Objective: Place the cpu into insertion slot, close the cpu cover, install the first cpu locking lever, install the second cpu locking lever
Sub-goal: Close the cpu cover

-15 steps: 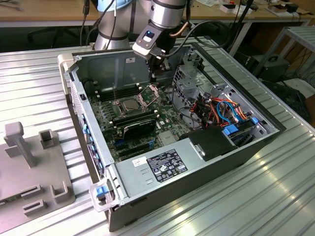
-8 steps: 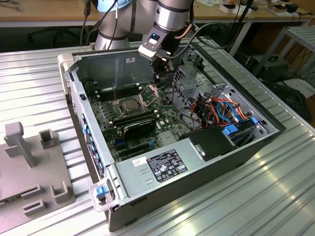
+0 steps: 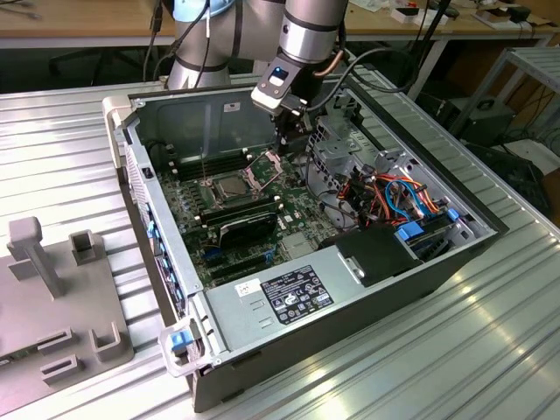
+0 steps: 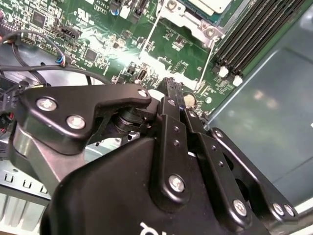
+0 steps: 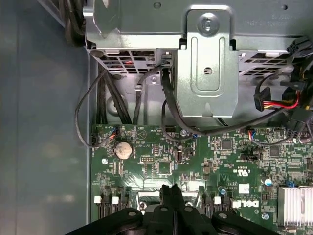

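The small flat square cpu, with its silvery metal top, lies inside the square, silver-rimmed insertion slot near the middle of the green motherboard. The thin silvery metal cpu cover appears tilted up and open at the slot's edge, on the exterior view's right. Thin silver wire locking levers rise from the board by the socket in the second wrist view.

The black gripper hangs just above the raised cover. In both wrist views its jaws are pressed together, with nothing seen between them. The tips sit close over the green board but do not clearly touch it.

Long black memory slots run beside the socket. A round silver coin battery sits on the board, near a folded grey metal drive cage with black cables looping below it. A finned silver heatsink shows at the board's edge.

The motherboard is mounted in an open grey metal computer case lying on its side, with a labelled grey power supply at the near end and orange and blue cables to the exterior view's right. The case rests on a ribbed aluminium table. A grey plastic fixture stands at the exterior view's left.
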You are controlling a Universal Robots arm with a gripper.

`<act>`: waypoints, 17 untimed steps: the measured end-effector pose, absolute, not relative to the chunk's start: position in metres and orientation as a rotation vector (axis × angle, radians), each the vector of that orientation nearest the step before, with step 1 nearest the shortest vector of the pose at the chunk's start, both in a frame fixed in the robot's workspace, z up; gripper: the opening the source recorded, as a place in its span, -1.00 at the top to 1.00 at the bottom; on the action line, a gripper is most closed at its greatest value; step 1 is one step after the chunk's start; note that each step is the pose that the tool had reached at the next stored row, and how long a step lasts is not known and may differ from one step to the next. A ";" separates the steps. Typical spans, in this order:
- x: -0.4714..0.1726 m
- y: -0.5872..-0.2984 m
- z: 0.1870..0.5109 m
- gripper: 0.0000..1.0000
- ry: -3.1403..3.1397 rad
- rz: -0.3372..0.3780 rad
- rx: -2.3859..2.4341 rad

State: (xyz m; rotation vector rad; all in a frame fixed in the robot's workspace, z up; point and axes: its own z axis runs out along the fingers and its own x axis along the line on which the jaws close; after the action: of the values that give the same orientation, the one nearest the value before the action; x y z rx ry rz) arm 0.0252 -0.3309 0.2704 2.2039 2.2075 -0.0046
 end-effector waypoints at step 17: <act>0.039 -0.328 0.243 0.79 2.209 -0.007 2.204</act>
State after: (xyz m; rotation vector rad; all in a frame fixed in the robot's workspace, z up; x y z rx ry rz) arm 0.0387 -0.3279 0.2431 2.2042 2.2088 -0.0067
